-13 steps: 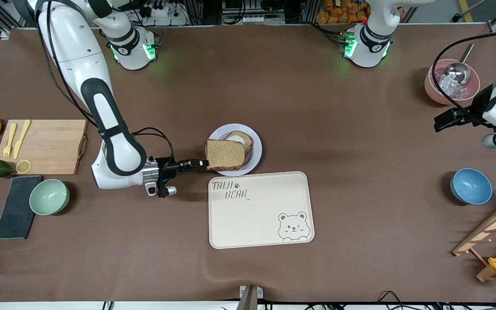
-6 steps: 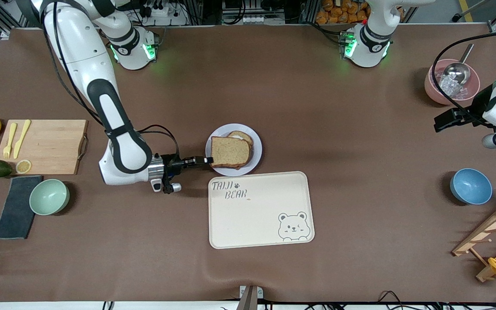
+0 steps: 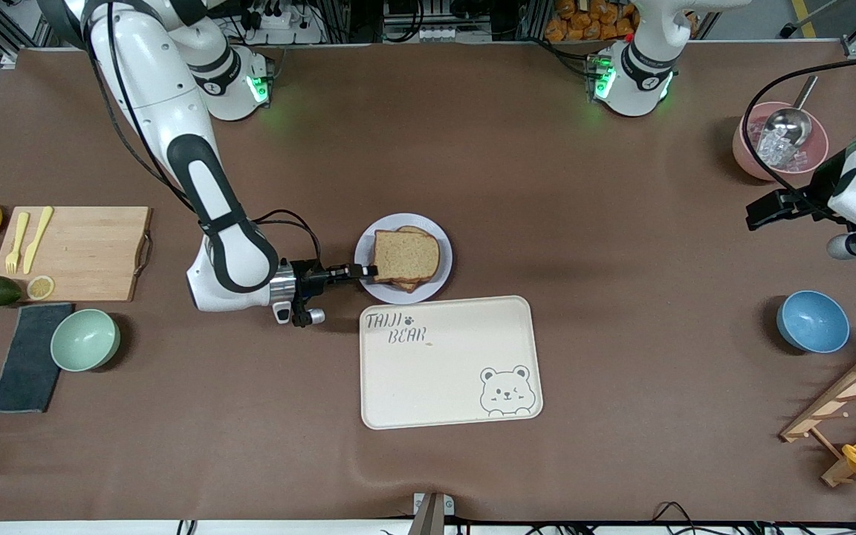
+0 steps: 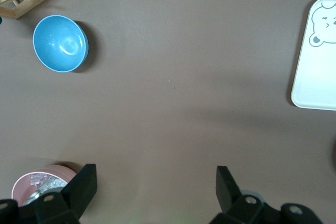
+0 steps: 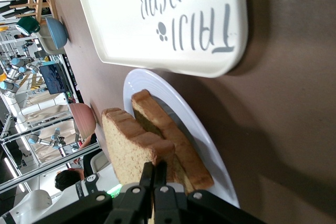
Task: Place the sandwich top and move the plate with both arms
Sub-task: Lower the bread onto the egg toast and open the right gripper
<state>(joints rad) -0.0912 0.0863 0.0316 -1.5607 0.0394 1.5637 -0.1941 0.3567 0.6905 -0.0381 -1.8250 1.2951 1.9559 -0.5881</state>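
Sandwich top: pinched at its edge by right gripper, jaws closed, held over plate for stacking. Left gripper: jaws spread empty, kept waiting beside pink bowl.

Evenly lit from overhead, with soft shadows pooling beside the right arm and the tray on the matte brown table. Green glow spilling from both arm bases. Sharp front view; right wrist view bright, hazy and washed out toward the background.

arms — white, black joints | black cables | green-lit bases
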